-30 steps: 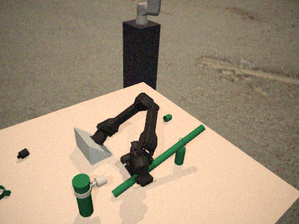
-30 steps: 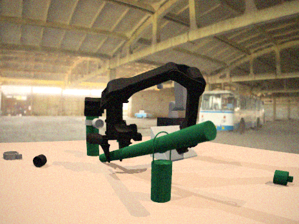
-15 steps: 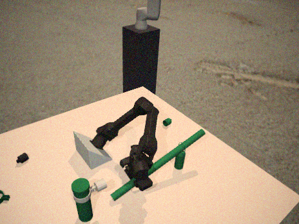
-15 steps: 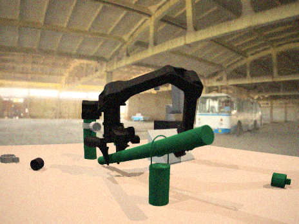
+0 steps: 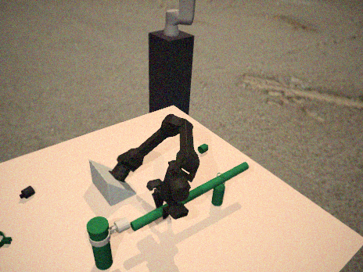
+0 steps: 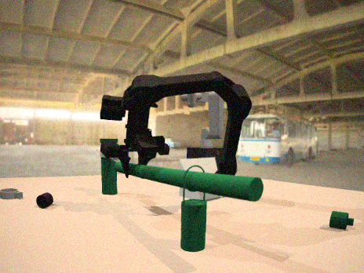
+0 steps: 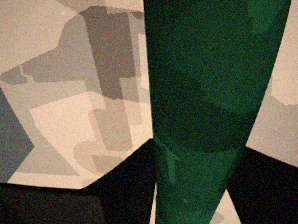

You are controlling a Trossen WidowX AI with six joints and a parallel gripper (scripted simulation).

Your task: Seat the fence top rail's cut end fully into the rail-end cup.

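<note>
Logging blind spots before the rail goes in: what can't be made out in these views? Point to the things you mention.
- Mouth of the white rail-end cup (image 5: 123,224): faces the green rail (image 5: 219,181) (image 6: 223,184) (image 7: 215,75); top view too small to show inside.
- Rail's cut end: cut off by the wrist view's edge; in the exterior view, lost behind the black gripper (image 5: 166,212) (image 6: 134,169).
- Green piece (image 5: 5,239) at left: cropped by the top view's edge.
</note>
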